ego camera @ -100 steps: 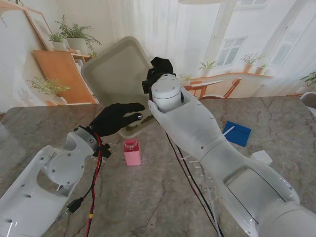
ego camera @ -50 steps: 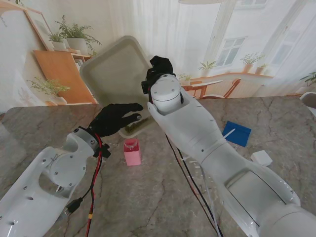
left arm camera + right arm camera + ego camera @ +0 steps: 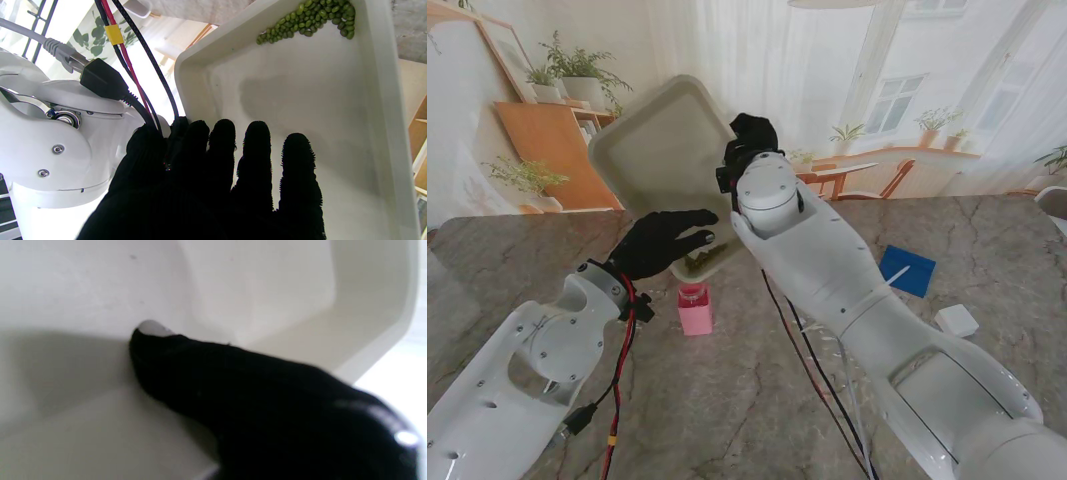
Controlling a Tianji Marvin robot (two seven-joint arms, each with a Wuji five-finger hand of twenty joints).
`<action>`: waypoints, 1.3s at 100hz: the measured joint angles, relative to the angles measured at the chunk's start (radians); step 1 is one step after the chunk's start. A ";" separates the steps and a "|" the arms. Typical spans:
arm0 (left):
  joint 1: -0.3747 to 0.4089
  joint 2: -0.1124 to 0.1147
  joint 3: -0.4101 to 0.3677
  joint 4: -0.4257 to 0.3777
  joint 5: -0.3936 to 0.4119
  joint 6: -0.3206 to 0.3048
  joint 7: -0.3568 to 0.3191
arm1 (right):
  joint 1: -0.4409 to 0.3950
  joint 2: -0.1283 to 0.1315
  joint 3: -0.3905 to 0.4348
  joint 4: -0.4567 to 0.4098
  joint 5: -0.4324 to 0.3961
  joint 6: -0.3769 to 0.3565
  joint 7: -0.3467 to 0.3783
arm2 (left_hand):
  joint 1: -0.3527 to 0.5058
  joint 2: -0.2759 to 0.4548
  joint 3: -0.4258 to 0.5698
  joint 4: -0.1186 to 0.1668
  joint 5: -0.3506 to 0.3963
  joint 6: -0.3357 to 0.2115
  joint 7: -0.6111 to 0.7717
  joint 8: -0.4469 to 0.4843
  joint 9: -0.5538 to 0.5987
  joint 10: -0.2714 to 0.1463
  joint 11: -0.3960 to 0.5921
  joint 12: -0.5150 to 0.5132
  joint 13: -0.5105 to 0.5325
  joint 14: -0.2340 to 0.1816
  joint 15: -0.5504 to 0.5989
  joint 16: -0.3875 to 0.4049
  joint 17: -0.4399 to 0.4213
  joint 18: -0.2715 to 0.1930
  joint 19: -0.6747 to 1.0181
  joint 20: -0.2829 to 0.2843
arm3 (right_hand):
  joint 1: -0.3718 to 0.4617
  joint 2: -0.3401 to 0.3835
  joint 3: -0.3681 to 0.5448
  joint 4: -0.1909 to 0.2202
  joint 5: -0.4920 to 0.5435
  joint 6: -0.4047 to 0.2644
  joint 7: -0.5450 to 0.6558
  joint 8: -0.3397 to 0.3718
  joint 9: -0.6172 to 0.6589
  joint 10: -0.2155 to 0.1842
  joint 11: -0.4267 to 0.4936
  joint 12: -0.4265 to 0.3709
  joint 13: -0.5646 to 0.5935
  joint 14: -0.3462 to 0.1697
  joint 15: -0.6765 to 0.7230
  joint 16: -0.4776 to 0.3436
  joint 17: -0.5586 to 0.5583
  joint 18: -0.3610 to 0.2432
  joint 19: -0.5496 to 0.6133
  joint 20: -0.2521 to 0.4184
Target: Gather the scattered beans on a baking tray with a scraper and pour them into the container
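Over the pink container [image 3: 694,308], the right hand holds the tilted baking tray [image 3: 662,140]. Beans [image 3: 308,20] sit in its low corner. The left hand [image 3: 662,240] hovers open in front of its floor; the right hand [image 3: 749,140] pinches its rim.

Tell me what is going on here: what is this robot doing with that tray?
The right hand holds a cream baking tray tipped up steeply over the table. The right hand grips its right edge; the left hand hovers open in front of the tray's face near its low corner. Green beans sit heaped in that corner, just above the open pink container. The blue scraper lies on the table to the right.
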 measured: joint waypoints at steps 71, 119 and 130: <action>-0.007 -0.001 0.008 0.012 -0.023 -0.002 -0.004 | -0.018 0.017 -0.021 -0.025 -0.034 -0.051 0.031 | 0.000 0.000 0.000 0.000 0.000 0.000 0.000 0.000 0.000 0.000 0.000 0.000 0.000 0.000 0.000 0.000 0.000 0.000 0.000 0.000 | 0.000 -0.002 0.000 0.000 0.012 -0.001 0.000 0.000 0.000 0.000 0.002 0.000 0.000 0.000 0.001 0.000 0.002 0.000 0.000 0.000; -0.009 -0.002 0.005 0.018 -0.024 -0.001 0.000 | -0.014 0.017 -0.027 -0.016 -0.040 -0.073 0.035 | 0.000 0.000 0.000 0.000 0.000 0.000 0.000 0.000 0.000 0.000 0.000 0.000 0.000 0.000 0.000 0.000 0.000 0.000 0.000 0.000 | 0.000 -0.004 0.000 0.000 0.012 -0.001 0.000 0.000 0.000 0.000 0.003 0.000 0.000 0.000 0.003 0.000 0.005 0.000 0.000 0.000; -0.008 -0.003 0.005 0.018 -0.024 -0.001 0.005 | -0.015 0.019 -0.031 -0.017 -0.049 -0.082 0.038 | 0.000 0.000 0.000 0.000 0.000 0.000 0.000 0.000 0.000 0.000 0.000 0.000 0.000 0.000 0.000 0.000 0.000 0.000 0.000 0.000 | 0.000 -0.004 0.000 0.000 0.012 -0.001 0.000 0.000 0.000 0.000 0.003 0.000 0.000 0.000 0.004 0.000 0.006 0.000 0.000 0.000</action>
